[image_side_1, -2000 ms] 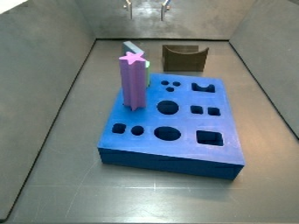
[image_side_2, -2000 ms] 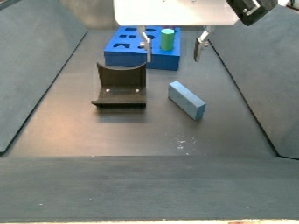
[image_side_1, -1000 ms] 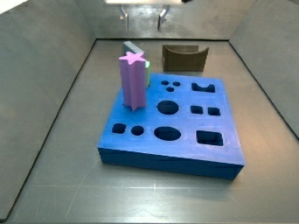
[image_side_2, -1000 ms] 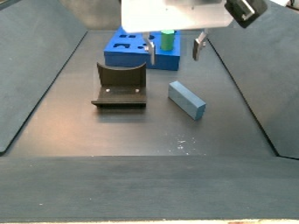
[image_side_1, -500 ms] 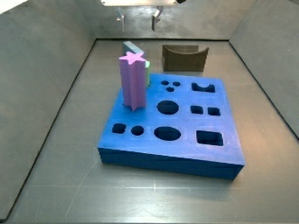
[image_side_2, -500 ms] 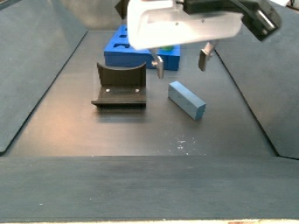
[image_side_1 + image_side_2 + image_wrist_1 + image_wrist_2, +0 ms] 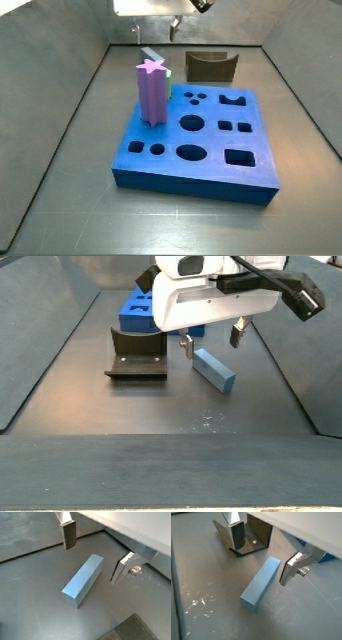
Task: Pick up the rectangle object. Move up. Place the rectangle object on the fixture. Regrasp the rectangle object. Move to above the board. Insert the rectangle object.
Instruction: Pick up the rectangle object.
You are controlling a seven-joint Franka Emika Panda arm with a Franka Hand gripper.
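You had the gripper [image 7: 210, 348] hanging low over the rectangle object [image 7: 213, 369], jaws spread wide and holding nothing. In both wrist views the two fingers [image 7: 69, 534] [image 7: 236, 535] straddled the bar [image 7: 84, 579] [image 7: 261, 583], one on each long side, with bare floor showing between each pad and the bar, so nothing was touching.

The bar lay flat on the dark grey floor [image 7: 160, 426], angled across it, with open floor around all its edges. The fixture [image 7: 136, 354] stood just beside it, apart from it, and showed close behind one finger in a wrist view [image 7: 248, 534]. Sloping grey walls [image 7: 67, 110] closed the floor in on both sides.

Further back you had the board [image 7: 201, 140], flat on the floor, most of its holes open. One hole held the purple star-topped prism [image 7: 152, 92], standing upright. In that side view the bar barely peeked out behind the prism.
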